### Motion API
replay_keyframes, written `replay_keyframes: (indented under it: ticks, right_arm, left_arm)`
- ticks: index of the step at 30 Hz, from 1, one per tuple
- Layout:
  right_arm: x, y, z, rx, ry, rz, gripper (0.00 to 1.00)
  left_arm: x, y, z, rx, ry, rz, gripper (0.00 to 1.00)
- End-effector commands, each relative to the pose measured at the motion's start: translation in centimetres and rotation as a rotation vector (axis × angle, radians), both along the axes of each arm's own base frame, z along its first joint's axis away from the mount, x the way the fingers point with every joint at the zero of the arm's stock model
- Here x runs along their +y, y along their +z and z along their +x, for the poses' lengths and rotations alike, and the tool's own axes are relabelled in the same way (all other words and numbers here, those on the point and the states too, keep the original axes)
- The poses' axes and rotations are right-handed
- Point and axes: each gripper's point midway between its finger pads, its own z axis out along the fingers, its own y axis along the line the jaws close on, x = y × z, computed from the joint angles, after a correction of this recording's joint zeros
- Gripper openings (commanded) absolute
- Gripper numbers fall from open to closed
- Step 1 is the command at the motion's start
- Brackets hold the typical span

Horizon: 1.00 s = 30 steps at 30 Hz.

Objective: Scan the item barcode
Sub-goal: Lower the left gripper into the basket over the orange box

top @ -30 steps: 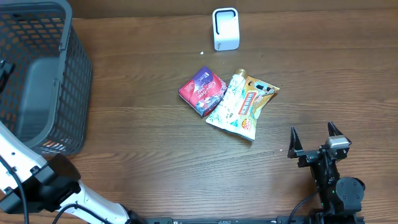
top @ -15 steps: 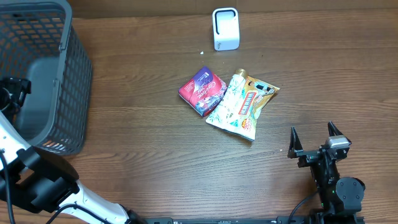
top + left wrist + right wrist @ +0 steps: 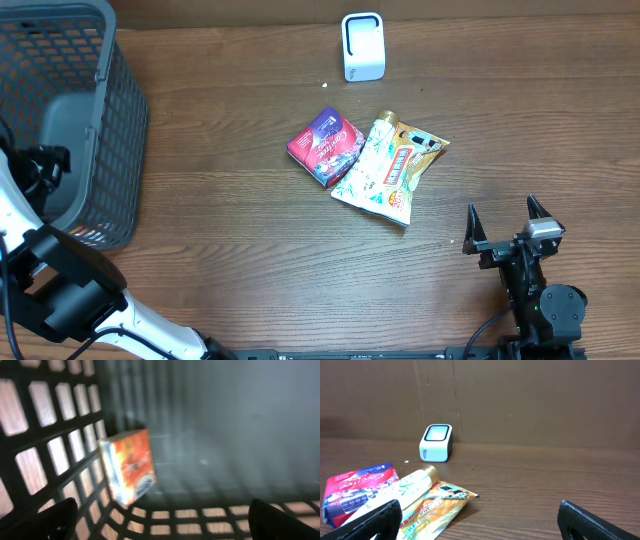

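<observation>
Wooden table (image 3: 250, 230) | red pack (image 3: 325, 147) script seemingly illegible | both jaws fully apart, empty

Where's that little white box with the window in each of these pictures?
Overhead: white box at top centre.
Left wrist: not in it; only the basket inside shows.
Right wrist: left of centre, mid-height.
Shared landmark: the red packet lying before it.
</observation>
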Motion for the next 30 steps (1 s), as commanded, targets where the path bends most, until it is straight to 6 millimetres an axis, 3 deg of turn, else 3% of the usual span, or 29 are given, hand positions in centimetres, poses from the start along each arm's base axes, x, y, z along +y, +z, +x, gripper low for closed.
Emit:
replay_keyframes:
  ticks: [1, 11, 22, 30]
  right_arm:
    - [-0.4, -0.2, 0.0, -0.004, -0.018, -0.001, 1.0]
    - [-0.4, -0.2, 0.0, -0.004, -0.018, -0.001, 1.0]
    - [-0.4, -0.2, 0.0, -0.004, -0.018, -0.001, 1.0]
    - [-0.4, -0.2, 0.0, -0.004, -0.018, -0.001, 1.0]
  left_arm:
    - [0.5, -1.0, -1.1, 0.042, 0.087, 0.033, 1.0]
    - [-0.1, -2.7, -1.8, 0.073, 0.092, 0.011, 1.0]
    - [-1.0, -7.6, -2.9, 0.105, 0.095, -0.013, 1.0]
    - [-0.7, -8.2, -3.2, 0.116, 0.096, 0.008, 0.98]
